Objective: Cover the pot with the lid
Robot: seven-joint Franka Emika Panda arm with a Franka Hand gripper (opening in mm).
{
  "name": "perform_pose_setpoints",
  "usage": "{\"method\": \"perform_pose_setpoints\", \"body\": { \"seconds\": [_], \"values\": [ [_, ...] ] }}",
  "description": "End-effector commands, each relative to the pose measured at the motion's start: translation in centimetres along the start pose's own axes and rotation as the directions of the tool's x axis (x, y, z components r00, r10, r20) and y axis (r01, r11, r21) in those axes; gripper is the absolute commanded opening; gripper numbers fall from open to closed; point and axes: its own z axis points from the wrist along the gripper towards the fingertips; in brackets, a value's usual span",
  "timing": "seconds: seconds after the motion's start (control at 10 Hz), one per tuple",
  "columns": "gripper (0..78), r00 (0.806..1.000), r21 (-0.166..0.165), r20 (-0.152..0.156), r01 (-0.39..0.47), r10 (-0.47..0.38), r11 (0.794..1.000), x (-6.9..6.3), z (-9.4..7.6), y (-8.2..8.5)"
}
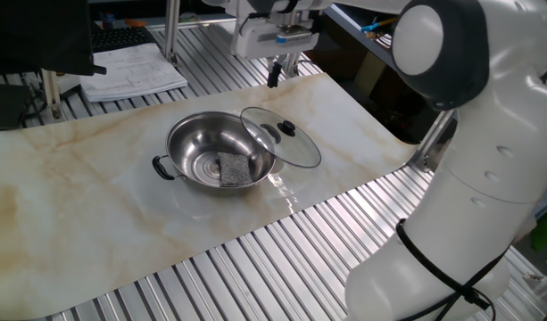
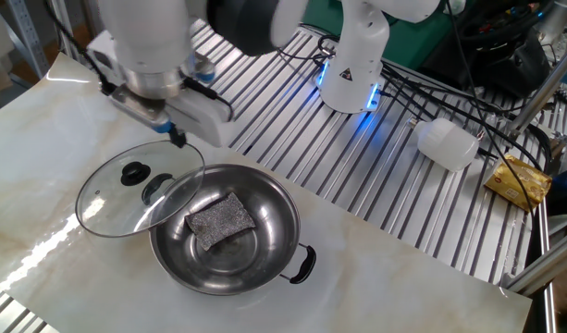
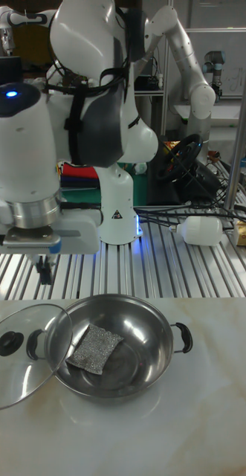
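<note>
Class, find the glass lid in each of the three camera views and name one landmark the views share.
One fixed view: the lid leans on the pot's right rim, right of centre.
The other fixed view: lid at lower left, on the pot's left rim.
Tall fixed view: lid at the left edge, lower half.
Shared landmark: the grey scouring pad inside the pot.

Robotics lab. I see a slatted aluminium bench (image 2: pixel 375 176), a second white arm (image 3: pixel 183 56) behind, loose cables (image 2: pixel 468 92), a keyboard (image 1: pixel 121 37) with papers (image 1: pixel 135 73), and a marble-print mat (image 1: pixel 95 205).
</note>
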Motion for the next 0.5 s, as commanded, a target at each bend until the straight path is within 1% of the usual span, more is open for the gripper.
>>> {"method": "perform_pose_setpoints", "body": {
  "seconds": [0.1, 0.2, 0.3, 0.5],
  "values": [
    [0.0, 0.998, -0.037, 0.012, 0.055, -0.055, 0.998, -1.0, 0.5, -5.8],
    [0.0, 0.998, -0.054, 0.013, 0.056, -0.055, 0.997, -1.1, 1.3, -7.0],
    [0.0, 0.998, -0.051, 0.014, 0.056, -0.055, 0.997, -1.2, 1.9, -7.7],
    [0.0, 0.999, -0.047, 0.014, 0.036, -0.035, 0.998, -1.3, 2.4, -7.7]
  ]
}}
